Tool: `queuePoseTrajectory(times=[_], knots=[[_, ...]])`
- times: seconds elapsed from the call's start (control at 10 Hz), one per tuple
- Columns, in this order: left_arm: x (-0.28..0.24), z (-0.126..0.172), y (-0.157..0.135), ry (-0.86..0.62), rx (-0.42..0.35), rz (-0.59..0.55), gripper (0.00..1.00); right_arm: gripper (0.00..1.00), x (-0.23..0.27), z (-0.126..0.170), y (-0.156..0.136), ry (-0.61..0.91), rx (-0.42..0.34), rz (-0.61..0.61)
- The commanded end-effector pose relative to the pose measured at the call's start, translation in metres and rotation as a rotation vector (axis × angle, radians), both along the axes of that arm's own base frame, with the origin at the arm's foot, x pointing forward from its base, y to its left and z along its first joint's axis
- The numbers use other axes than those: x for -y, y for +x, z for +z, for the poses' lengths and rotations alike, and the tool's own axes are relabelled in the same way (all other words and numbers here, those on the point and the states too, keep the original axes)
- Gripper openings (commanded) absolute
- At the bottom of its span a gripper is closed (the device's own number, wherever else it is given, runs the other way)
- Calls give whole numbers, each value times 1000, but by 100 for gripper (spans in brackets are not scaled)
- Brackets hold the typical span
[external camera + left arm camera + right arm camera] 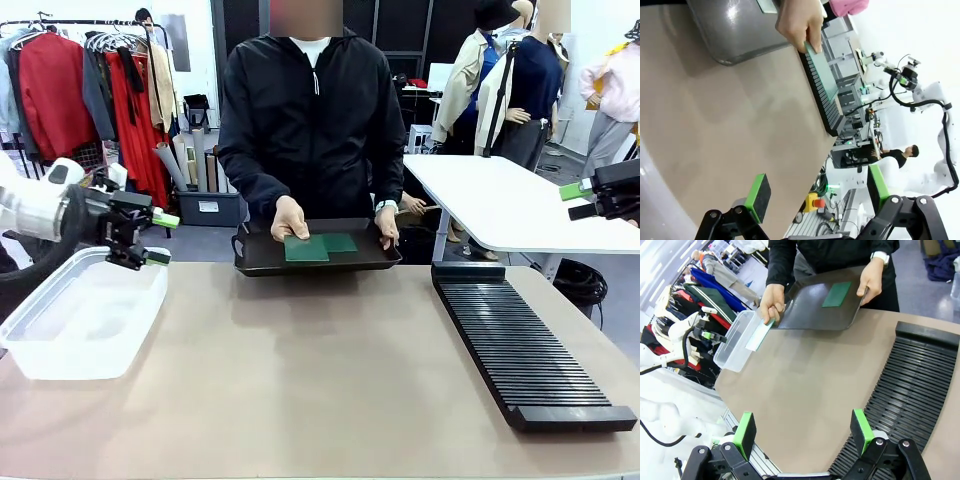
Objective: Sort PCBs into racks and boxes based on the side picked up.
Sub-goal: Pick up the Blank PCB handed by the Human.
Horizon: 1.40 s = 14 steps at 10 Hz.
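- PCBs (pixel 339 242), two green squares, are showing at the dark tray (pixel 260 265), which the person is holding at the far edge of the table (pixel 320 380).
- Nearest the robot, the black slotted rack (pixel 520 345) is lying on the table in front of the tray and to its right, with its far end reaching just beside the tray's right corner.
- The clear tub (pixel 85 360) is sitting in front of the tray and well to its left.
- The left gripper (pixel 160 238) is hovering left of the tray, over the tub's far corner, with its green pads standing wide apart and gripping nothing.
- The right gripper (pixel 803 430) is hanging well to the right of the tray, with its fingers spread and carrying nothing.
- On the tray itself, one PCB is lying flat toward the right.
- The other PCB (pixel 759 335) is being pinched at the tray's left part by the person's hand (pixel 771 304), and both wrist views are showing it tilted.
- The person's other hand (pixel 870 280) is gripping the tray's right end.
- Behind the tray, the person (pixel 310 120) in a black jacket is standing.
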State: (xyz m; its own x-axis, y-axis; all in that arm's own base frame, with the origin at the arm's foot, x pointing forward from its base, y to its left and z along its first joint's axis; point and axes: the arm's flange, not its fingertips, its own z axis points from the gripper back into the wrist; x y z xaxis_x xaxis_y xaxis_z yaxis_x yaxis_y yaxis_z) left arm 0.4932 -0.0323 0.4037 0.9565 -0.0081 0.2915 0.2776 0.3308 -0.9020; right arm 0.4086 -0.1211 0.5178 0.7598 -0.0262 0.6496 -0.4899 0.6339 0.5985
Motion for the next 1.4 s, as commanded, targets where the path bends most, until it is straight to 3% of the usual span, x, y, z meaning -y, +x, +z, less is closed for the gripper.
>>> queuePoseTrajectory(times=[0.0, 0.2, 0.5, 1.0, 1.3], knots=[[17, -10, 3, -21, -46, 25, 100, 100, -1, 2, 1, 19, 0, -2], [42, -26, 11, -59, -95, 3, 100, 100, -1, 2, 1, 19, 0, -2], [74, -36, 28, -158, -100, -23, 100, 100, -1, 2, 1, 19, 0, -2], [128, -49, 54, -191, -185, -121, 100, 100, -1, 2, 1, 19, 0, -2], [155, -51, 59, -224, -167, -171, 100, 100, -1, 2, 1, 19, 0, -2]])
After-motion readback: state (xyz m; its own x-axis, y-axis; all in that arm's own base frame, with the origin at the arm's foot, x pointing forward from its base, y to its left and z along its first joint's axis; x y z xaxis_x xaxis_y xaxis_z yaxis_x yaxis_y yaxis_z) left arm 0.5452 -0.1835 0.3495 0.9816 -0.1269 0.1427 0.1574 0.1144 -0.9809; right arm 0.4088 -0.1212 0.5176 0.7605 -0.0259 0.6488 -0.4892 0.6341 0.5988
